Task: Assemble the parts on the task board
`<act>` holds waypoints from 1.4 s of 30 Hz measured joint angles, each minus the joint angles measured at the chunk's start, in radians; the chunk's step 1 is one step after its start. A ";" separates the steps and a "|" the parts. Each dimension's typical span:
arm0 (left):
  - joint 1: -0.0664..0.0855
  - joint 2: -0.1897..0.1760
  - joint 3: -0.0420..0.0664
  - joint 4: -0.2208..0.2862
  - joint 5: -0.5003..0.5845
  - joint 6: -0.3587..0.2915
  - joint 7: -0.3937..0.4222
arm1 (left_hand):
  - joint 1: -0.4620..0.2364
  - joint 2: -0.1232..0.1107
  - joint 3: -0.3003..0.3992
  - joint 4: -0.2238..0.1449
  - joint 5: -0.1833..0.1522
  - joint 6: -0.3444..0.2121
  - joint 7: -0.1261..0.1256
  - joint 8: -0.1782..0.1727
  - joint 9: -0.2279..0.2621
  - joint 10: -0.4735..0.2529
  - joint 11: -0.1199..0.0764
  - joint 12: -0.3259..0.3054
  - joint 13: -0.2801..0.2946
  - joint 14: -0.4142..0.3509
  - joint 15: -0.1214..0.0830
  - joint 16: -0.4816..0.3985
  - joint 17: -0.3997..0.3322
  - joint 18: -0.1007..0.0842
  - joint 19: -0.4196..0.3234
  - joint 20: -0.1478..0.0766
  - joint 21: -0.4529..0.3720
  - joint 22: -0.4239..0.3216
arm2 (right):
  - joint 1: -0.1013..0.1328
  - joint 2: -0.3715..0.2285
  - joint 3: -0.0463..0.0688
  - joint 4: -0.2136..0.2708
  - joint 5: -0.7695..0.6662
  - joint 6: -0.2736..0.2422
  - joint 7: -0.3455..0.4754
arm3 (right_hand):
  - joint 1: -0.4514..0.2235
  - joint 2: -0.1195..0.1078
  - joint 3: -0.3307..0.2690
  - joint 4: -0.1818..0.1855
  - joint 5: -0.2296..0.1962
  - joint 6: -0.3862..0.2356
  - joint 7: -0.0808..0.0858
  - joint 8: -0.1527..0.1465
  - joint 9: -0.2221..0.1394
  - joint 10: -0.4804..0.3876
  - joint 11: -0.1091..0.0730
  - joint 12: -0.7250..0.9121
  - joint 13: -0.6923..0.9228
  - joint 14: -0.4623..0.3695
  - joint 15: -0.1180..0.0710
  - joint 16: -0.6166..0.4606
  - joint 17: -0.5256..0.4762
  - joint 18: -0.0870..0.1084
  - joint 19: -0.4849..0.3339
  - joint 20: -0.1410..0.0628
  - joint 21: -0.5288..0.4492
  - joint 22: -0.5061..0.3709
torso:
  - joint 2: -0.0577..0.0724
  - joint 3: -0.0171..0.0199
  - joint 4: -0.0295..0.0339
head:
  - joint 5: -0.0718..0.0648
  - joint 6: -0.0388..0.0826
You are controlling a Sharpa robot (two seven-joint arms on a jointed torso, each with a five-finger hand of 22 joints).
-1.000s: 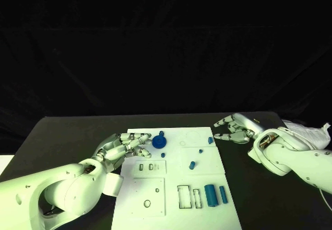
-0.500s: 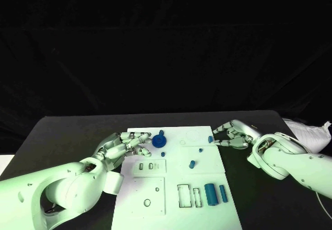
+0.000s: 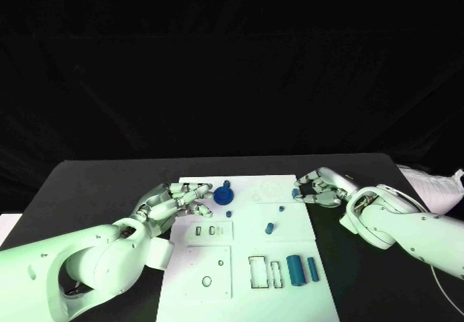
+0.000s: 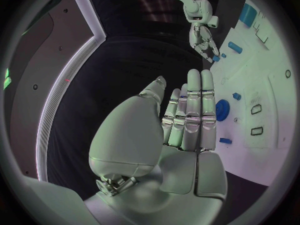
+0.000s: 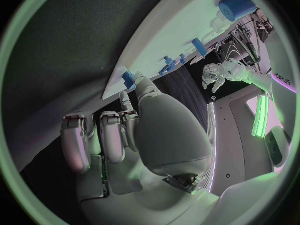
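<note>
Two hands: both at the task board (image 3: 247, 241) on the black table (image 3: 96, 184), one at each long edge.
Right hand (image 3: 319, 188): has shifted only a little at the board's right edge since a second ago — fingertips now close around the small blue peg (image 3: 294, 193) there, though whether they pinch it I cannot tell.
Left hand (image 3: 179, 201): barely shifted, fingers close together and empty, just beside the blue gear (image 3: 223, 196).
Right wrist view: thumb tip touching a blue peg (image 5: 128, 78) at the board's rim — contact the head view leaves unclear.
Left wrist view: straight, close-set fingers (image 4: 194, 110) over dark table, gear (image 4: 222, 107) just past them.
Other parts: blue cylinders (image 3: 295, 271) in the board's near right corner.
</note>
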 measured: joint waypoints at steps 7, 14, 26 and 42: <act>0.000 0.000 0.000 -0.001 0.000 0.000 0.000 | 0.000 0.000 0.000 0.000 0.000 0.000 0.000 0.000 0.000 0.000 0.000 0.000 0.000 0.000 0.000 0.000 0.000 0.000 0.000 0.000 0.000 0.000 | -0.002 0.011 0.000 -0.006 0.005 0.003 0.000 | 0.007 0.017 0.017 -0.009 -0.025 0.031 -0.009 0.004 0.003 0.000 0.000 0.009 0.001 -0.003 -0.004 0.000 0.000 0.000 0.001 -0.001 0.000 0.000 | 0.000 0.0001 -0.0009 | 0.003 -0.003; 0.000 0.001 0.000 -0.001 0.000 0.001 0.000 | 0.000 0.000 0.000 0.000 0.000 0.000 0.000 0.000 0.000 0.000 0.000 0.000 0.000 0.000 0.000 0.000 0.000 0.000 0.000 0.000 0.000 0.000 | -0.004 0.018 0.000 -0.015 0.007 0.010 -0.001 | 0.012 0.022 0.028 -0.014 -0.037 0.054 -0.014 0.004 0.005 0.000 0.000 0.013 0.001 0.000 -0.007 0.000 0.000 0.000 0.000 -0.008 0.000 0.000 | -0.001 0.0007 -0.0022 | 0.006 -0.005; 0.000 0.001 0.000 -0.001 0.000 0.001 -0.001 | 0.000 0.000 0.000 0.000 0.000 0.000 0.000 0.000 0.000 0.000 0.000 0.000 0.000 0.000 0.000 0.000 0.000 0.000 0.000 0.000 0.000 0.001 | -0.006 0.029 0.001 -0.023 0.008 0.019 -0.006 | 0.008 0.026 0.041 -0.021 -0.046 0.085 -0.026 0.008 0.008 -0.002 -0.013 0.017 -0.001 0.000 -0.015 0.004 0.000 0.000 0.000 -0.015 0.000 0.000 | -0.001 0.0012 -0.0026 | 0.004 -0.007; 0.000 0.002 0.000 -0.003 0.000 0.001 -0.001 | 0.000 0.000 0.000 0.000 0.000 0.000 0.000 0.000 0.000 0.000 0.000 0.000 0.000 0.000 0.000 0.000 0.000 0.000 0.000 0.000 0.000 0.001 | -0.008 0.037 0.000 -0.007 -0.004 -0.015 -0.038 | 0.004 0.043 0.071 -0.038 -0.060 0.138 -0.040 0.032 0.014 0.000 -0.040 0.032 -0.001 0.000 -0.036 0.004 0.000 0.000 0.000 -0.029 0.000 0.000 | -0.001 0.0012 -0.0006 | 0.004 -0.010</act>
